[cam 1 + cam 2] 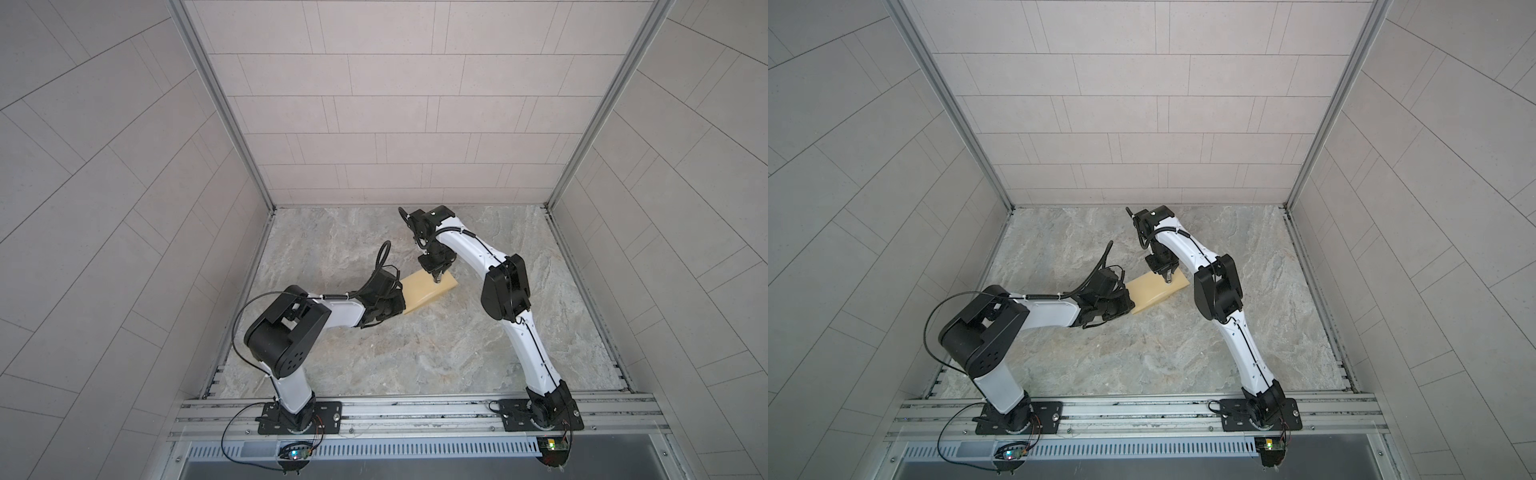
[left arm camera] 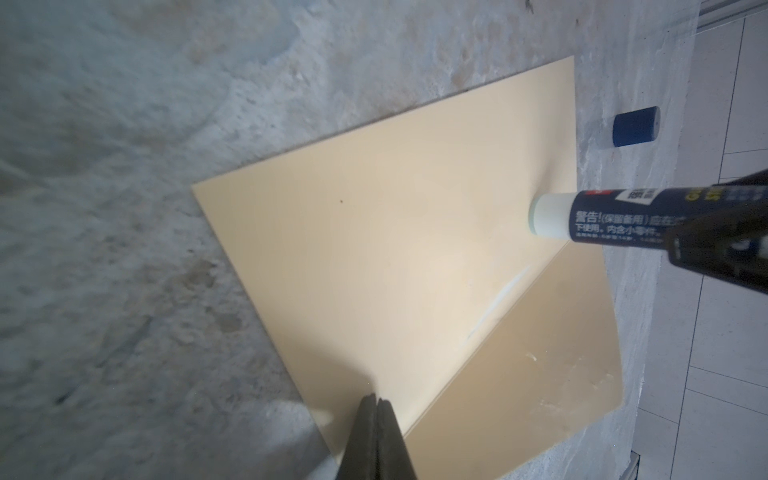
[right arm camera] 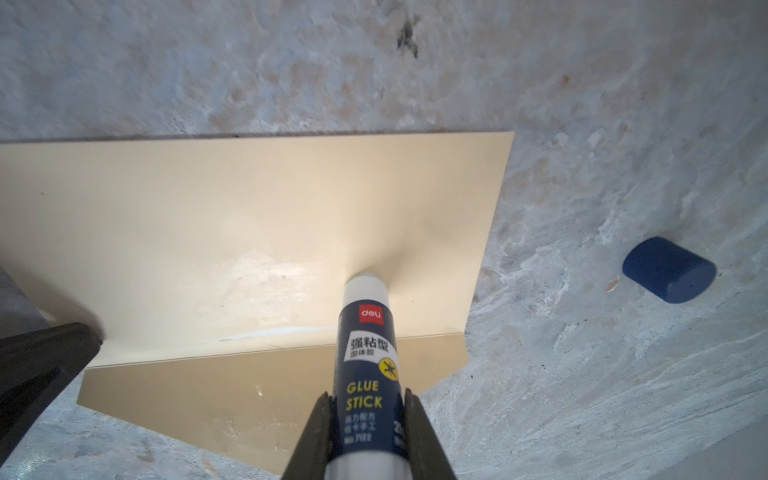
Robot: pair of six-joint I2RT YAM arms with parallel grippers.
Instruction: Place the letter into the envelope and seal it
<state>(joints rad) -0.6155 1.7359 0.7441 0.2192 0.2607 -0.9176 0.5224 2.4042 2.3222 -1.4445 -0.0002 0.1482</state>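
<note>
A: Entry. Where is the envelope?
B: Flat on the bench, between the arms. Its long axis runs on a slant from the left hand toward the right hand. The flap lies opened out, across the fold from the glue tip.

A: Hands?
B: The left hand is fully closed with nothing visible between its jaws. Its tips rest on the envelope's end, which we read as pinning. The right hand is clamped on an uncapped glue stick, whose tip presses on the envelope's body just past the fold, near the end far from the left hand. The paper dimples around the tip.

A: The letter?
B: It shows in no view. We judge it is already inside but cannot confirm.

A: What does the coming move turn on?
B: Our judgement is that the glue should travel parallel to the fold, along the long axis, toward the left hand. A pale streak marks the fold line. The right hand is the one placed for it.

A: Surface and room?
B: The top is mottled and stone-look, and the thin paper is likely to slide or buckle unless pinned. The blue cap lies apart, beyond the short end. The tiled walls stand well away from both hands.
</note>
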